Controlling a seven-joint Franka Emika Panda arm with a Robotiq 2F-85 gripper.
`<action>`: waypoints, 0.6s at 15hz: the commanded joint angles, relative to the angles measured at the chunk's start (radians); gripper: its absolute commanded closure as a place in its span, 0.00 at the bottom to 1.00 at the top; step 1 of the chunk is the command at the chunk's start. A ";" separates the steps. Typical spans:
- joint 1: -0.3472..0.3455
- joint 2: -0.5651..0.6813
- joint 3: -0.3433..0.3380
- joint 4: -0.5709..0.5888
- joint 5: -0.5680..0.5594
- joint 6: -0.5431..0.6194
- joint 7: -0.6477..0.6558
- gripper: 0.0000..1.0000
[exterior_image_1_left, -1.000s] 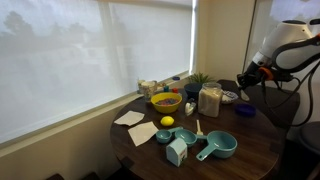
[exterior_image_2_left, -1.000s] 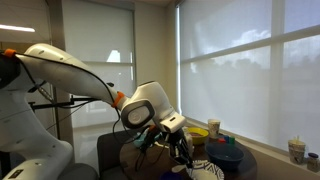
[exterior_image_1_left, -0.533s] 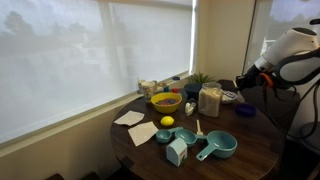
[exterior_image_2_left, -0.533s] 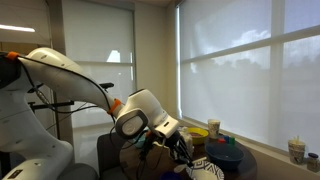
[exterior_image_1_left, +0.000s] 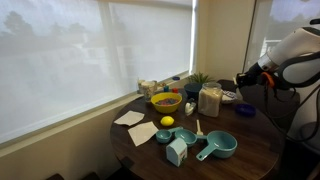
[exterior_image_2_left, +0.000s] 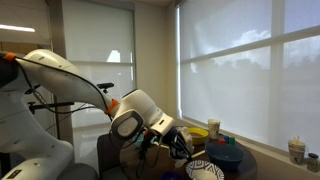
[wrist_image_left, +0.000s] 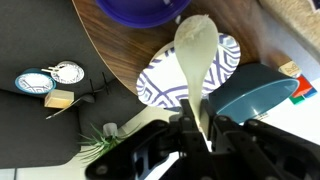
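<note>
My gripper (wrist_image_left: 196, 122) is shut on the handle of a pale cream spoon (wrist_image_left: 196, 55), whose bowl end points away from me. The spoon hangs over a blue-and-white patterned plate (wrist_image_left: 160, 80) on the round wooden table. A teal bowl (wrist_image_left: 255, 92) lies next to the plate, and a dark blue bowl (wrist_image_left: 150, 10) lies beyond it. In both exterior views the gripper (exterior_image_1_left: 243, 82) (exterior_image_2_left: 180, 150) hovers at the table's edge, just above the plate (exterior_image_2_left: 205, 170).
On the table (exterior_image_1_left: 250, 150) are a yellow bowl (exterior_image_1_left: 166, 101), a lemon (exterior_image_1_left: 167, 122), teal measuring cups (exterior_image_1_left: 217, 146), a clear container (exterior_image_1_left: 210, 101), paper napkins (exterior_image_1_left: 130, 118) and a small plant (exterior_image_1_left: 200, 79). Blinds cover the windows behind.
The arm has shifted a little to the side, with the spoon still held. Nothing on the table has moved.
</note>
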 joint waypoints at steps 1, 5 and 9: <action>-0.055 -0.033 0.051 -0.004 0.024 0.008 -0.032 0.97; -0.068 -0.042 0.068 -0.007 0.027 0.007 -0.040 0.97; -0.069 -0.024 0.072 0.002 0.038 0.000 -0.038 0.87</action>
